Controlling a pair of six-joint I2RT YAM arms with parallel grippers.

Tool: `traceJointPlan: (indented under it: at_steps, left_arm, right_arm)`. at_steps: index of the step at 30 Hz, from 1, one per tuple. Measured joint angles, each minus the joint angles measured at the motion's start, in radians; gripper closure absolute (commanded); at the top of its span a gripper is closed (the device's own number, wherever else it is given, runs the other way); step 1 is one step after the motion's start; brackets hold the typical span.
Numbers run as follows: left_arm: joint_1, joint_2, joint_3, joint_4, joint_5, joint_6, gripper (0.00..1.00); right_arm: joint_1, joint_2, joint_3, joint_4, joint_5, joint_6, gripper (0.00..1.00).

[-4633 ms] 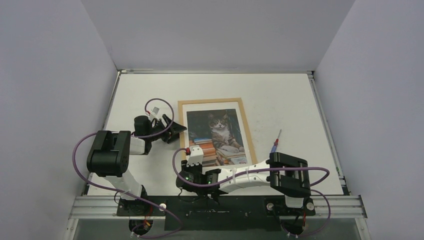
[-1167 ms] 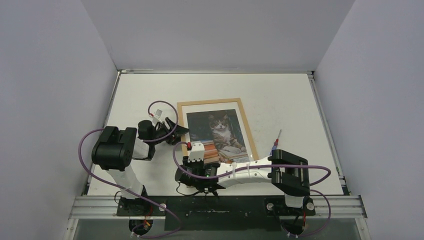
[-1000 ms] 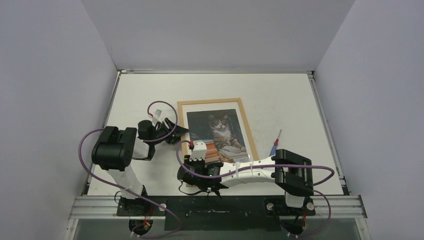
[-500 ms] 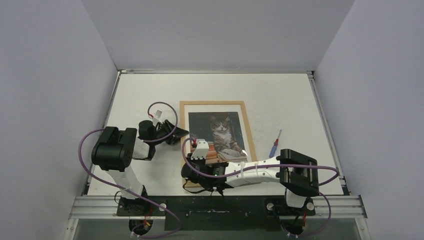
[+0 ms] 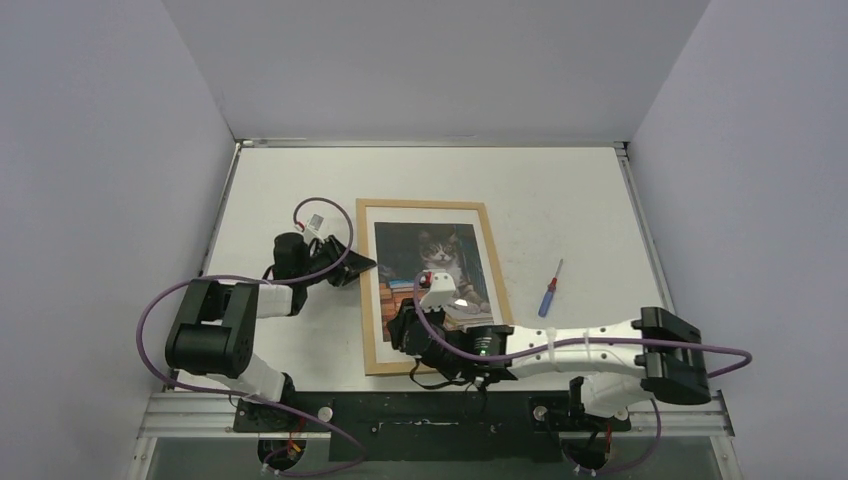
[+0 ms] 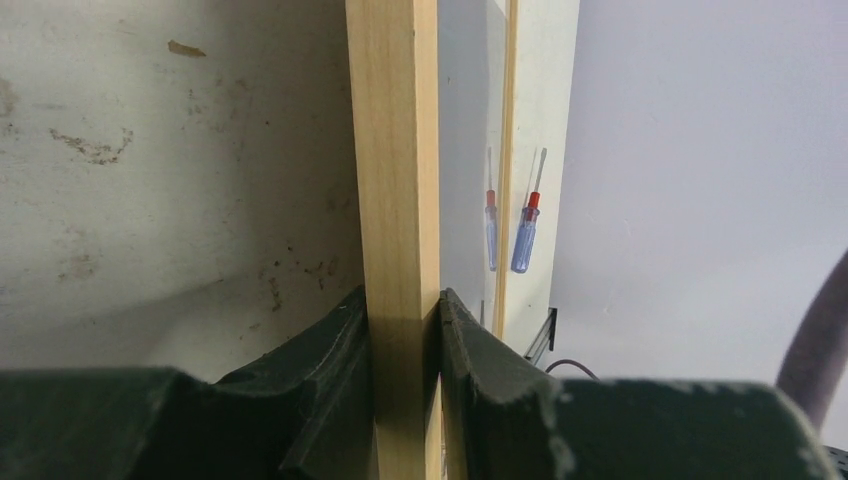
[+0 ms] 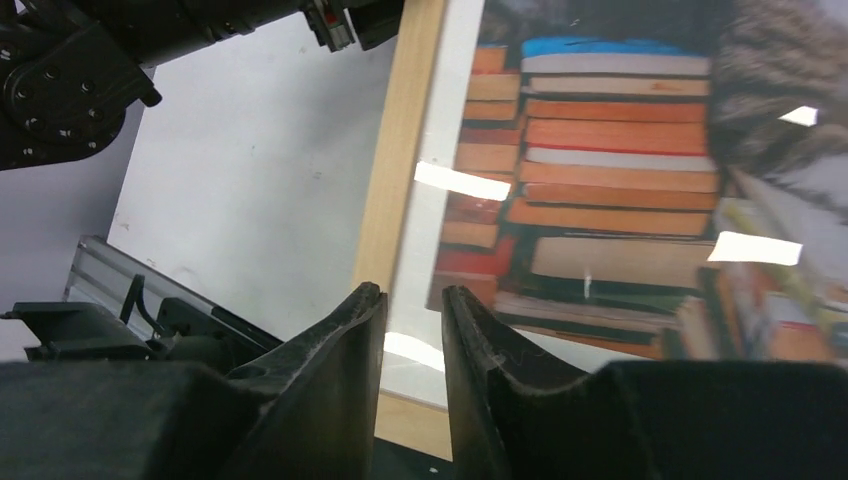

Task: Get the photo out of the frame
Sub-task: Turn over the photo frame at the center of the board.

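Note:
The frame [image 5: 420, 204] of light wood lies mid-table with the photo [image 5: 441, 256], a cat on stacked books, behind glass in it. My left gripper [image 5: 357, 266] is shut on the frame's left moulding. The left wrist view shows the wooden bar [image 6: 395, 150] pinched between both jaws of the left gripper [image 6: 403, 305]. My right gripper [image 5: 398, 332] hovers over the frame's near left part. In the right wrist view the right gripper [image 7: 412, 292] is narrowly open with nothing between its jaws, above the glass near the frame's moulding [image 7: 400, 150] and the photo's books [image 7: 600, 180].
A small screwdriver [image 5: 548, 290] with a blue and red handle lies on the table right of the frame; the left wrist view shows this screwdriver [image 6: 525, 235] beside its reflection in the glass. The black mounting rail [image 5: 440, 412] runs along the near edge.
The left gripper has closed onto the frame's left moulding. The right gripper rose and moved farther over the photo, its elbow swinging out right. The frame's near left corner now shows.

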State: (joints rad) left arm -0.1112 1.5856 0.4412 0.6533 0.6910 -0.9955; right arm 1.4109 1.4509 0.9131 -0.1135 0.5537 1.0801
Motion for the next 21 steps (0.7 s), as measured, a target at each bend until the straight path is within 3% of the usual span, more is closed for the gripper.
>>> traceJointPlan:
  at_steps: [3, 7, 14, 21]
  left_arm:
    - [0.0, -0.05, 0.025, -0.087, -0.011, 0.031, 0.96]
    - [-0.001, -0.112, 0.062, -0.22, -0.029, 0.077, 0.99]
    - [-0.001, -0.177, 0.101, -0.392, -0.049, 0.138, 1.0]
    - [-0.001, -0.208, 0.13, -0.505, -0.064, 0.177, 1.0]
  right_arm:
    - [0.011, -0.118, -0.051, -0.046, 0.033, -0.058, 0.44]
    - [0.034, -0.245, -0.091, -0.103, 0.05, -0.153, 0.34]
    - [0.179, -0.33, -0.109, -0.166, 0.132, -0.365, 0.26]
    - [0.41, -0.216, -0.175, -0.1, 0.267, -0.665, 0.25]
